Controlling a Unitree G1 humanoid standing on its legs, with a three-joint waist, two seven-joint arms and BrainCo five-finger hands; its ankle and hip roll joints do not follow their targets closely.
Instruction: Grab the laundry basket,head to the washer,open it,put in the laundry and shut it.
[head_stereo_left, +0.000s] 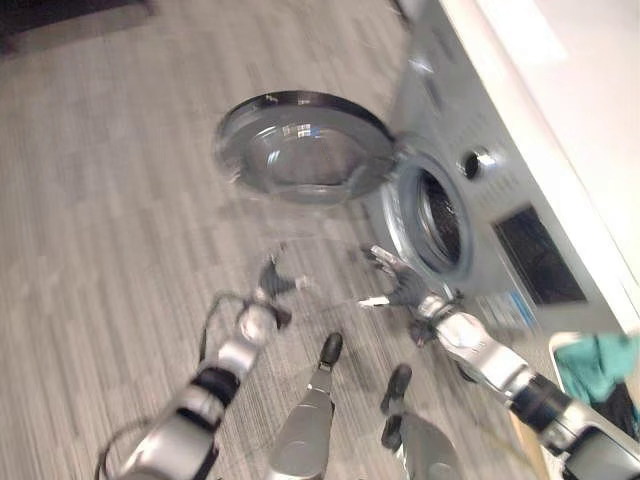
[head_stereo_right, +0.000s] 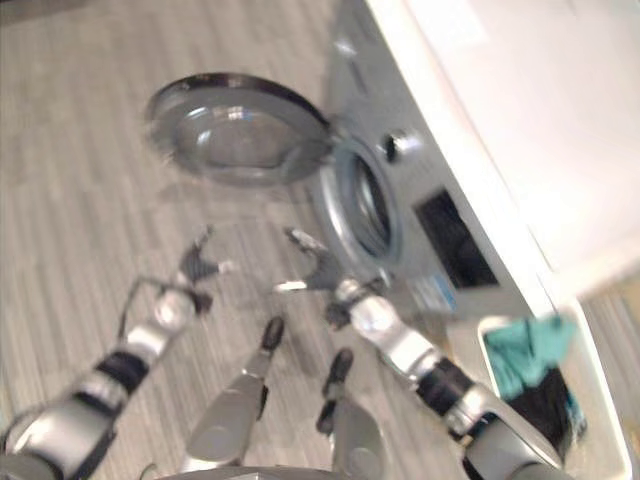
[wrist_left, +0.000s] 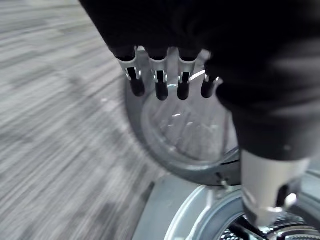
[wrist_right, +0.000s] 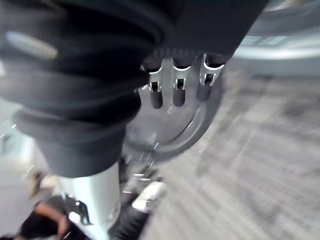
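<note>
Teal and dark laundry (head_stereo_right: 535, 365) sits heaped in the white basket (head_stereo_right: 600, 420), just beside the washer (head_stereo_left: 520, 200) on its control-panel side. You'll likely find it soft, light and floppy; pinch a bunched fold from the top. No clear long axis. Washer door (head_stereo_left: 300, 150) swung open, drum mouth facing you. Left hand (head_stereo_left: 272, 285) and right hand (head_stereo_left: 400, 285) before the washer, fingers apart, empty.

Grey wood-grain plank floor (head_stereo_left: 110, 200) spreads out beside a white-topped washer (head_stereo_right: 520, 120).
</note>
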